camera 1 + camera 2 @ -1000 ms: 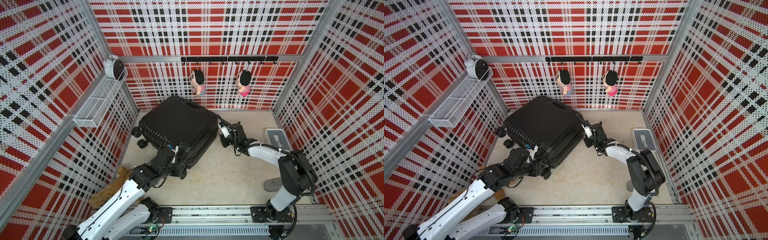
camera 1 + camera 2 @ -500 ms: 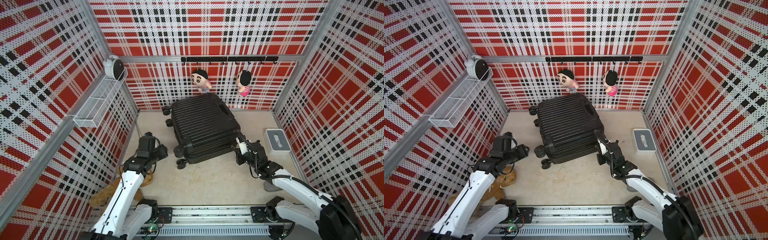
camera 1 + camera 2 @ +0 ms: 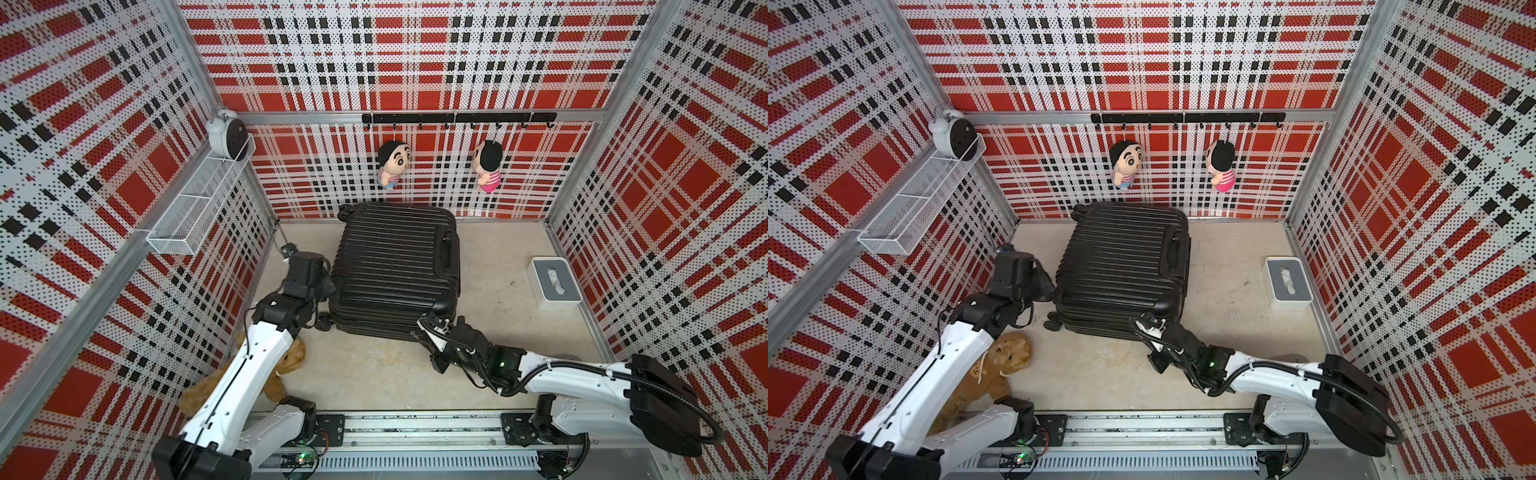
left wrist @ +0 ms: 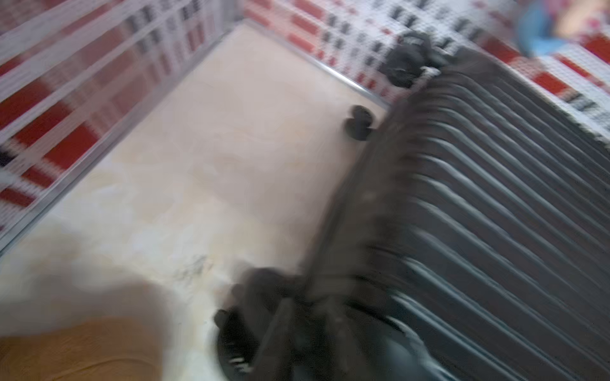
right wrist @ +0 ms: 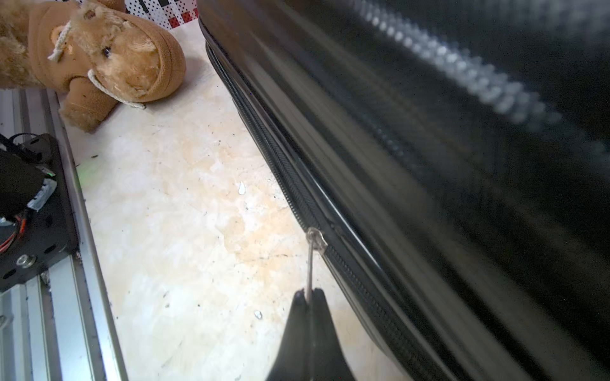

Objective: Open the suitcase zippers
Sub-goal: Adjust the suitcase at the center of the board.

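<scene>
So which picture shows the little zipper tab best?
The right wrist view: the zipper tab is close and sharp, pinched in the right hand. In both top views it is too small to see beside the suitcase. The left wrist view is blurred and misses it.

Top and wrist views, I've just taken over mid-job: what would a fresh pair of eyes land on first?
The black suitcase lies flat on the floor near the back wall, filling the middle of both top views. At its near edge the right gripper is shut on the thin metal zipper pull, clearest in the right wrist view. Two dolls hang on the red plaid back wall behind it.
</scene>
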You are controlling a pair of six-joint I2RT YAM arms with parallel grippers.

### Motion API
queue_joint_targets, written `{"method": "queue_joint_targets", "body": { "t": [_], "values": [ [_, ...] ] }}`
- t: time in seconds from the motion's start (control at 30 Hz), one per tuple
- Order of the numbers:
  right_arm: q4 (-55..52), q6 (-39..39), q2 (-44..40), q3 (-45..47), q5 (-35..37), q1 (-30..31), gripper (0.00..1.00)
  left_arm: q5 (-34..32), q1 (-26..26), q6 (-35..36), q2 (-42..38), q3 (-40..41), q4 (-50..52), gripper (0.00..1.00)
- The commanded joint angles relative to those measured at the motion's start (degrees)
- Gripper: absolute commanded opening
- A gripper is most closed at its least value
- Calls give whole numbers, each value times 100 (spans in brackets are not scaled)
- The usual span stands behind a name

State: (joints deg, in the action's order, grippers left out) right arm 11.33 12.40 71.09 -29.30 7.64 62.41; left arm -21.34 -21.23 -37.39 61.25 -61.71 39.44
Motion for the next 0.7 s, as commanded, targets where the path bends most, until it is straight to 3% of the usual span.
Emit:
{"method": "queue_joint_targets", "body": {
  "t": [0.0, 0.1, 0.23, 0.33, 0.43, 0.53, 0.67],
  "values": [
    [956, 437, 476, -41, 607, 185, 0, -727, -997, -366, 478, -352, 358, 35],
    [1138, 635, 883, -114, 937, 307, 0, -729, -1371, -578, 914, -150, 512, 40],
    [1312, 760, 1194, -256, 1321, 482, 0, -872, -1708, -885, 764, 427, 398, 56],
    [1148, 873, 1255, -309, 1810, 581, 0, -924, -1436, -1004, 638, 1046, 340, 53],
    [726, 1072, 1064, -272, 2422, 721, 0, -488, -1081, -1079, 424, 1742, -114, 43],
    [50, 1301, 858, -318, 3131, 939, 0, -522, -1072, -1209, 559, 1904, -171, 44],
    [-891, 1871, 746, -404, 3513, 1033, 0, -659, -1146, -1227, 881, 1874, -113, 42]
  ]
}}
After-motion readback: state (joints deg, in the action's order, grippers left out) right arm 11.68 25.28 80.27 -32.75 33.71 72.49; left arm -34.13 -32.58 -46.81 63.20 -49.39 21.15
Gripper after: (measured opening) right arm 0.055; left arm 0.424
